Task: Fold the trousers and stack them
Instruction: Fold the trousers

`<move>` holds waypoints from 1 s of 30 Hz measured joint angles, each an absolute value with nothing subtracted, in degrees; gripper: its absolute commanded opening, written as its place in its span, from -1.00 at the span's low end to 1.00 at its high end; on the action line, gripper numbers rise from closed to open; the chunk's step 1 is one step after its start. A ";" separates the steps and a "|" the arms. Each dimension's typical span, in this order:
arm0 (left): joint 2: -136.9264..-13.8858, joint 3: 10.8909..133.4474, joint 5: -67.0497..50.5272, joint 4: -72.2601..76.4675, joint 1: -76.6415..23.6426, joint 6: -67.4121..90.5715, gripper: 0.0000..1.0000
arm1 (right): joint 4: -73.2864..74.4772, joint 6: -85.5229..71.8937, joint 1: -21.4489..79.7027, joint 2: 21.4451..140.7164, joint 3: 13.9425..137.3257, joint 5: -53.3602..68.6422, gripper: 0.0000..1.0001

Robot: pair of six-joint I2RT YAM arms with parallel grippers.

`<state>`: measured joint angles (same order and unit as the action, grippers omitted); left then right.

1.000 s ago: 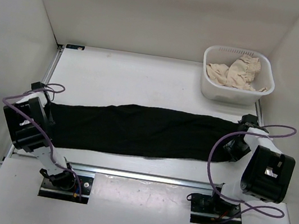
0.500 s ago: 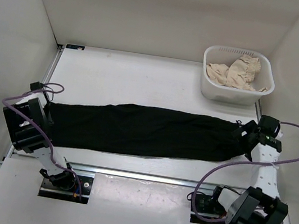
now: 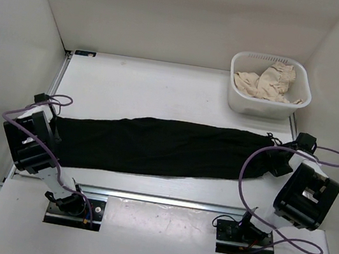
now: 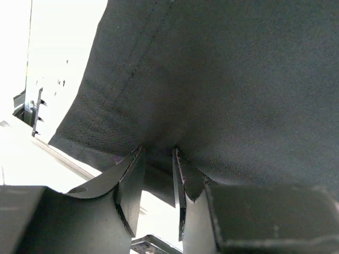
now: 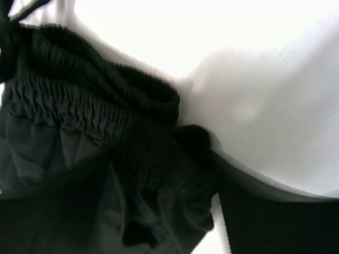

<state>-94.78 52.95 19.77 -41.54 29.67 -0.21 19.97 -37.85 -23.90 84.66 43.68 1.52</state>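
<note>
Trousers (image 3: 159, 148) lie stretched out, left gripper (image 4: 158, 160) pinching one end, right gripper (image 3: 276, 161) at waistband, grip unclear

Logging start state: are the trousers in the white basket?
No, the trousers lie stretched out across the table, while the basket holds only beige cloth.
</note>
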 measured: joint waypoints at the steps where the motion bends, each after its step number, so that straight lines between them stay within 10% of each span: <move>1: -94.78 52.95 19.73 -41.65 29.67 -0.23 -0.21 | 19.09 -38.04 -23.90 85.32 43.81 1.74 0.16; 7: -94.78 53.06 19.44 -42.22 29.67 -0.21 -0.21 | 15.79 -39.92 -24.03 88.53 44.03 3.22 -0.97; 22: -95.50 54.30 16.95 -45.47 18.55 -0.16 -0.21 | 28.36 -34.28 -24.58 71.94 49.17 -10.94 -1.00; 30: -97.38 56.12 16.29 -46.63 16.84 -0.19 -0.21 | 34.46 -35.99 26.26 67.72 59.94 -34.22 -1.00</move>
<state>-97.38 56.12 16.29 -46.63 16.84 -0.19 34.46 -35.99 26.26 67.72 59.94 -34.22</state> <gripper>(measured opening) 0.395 0.170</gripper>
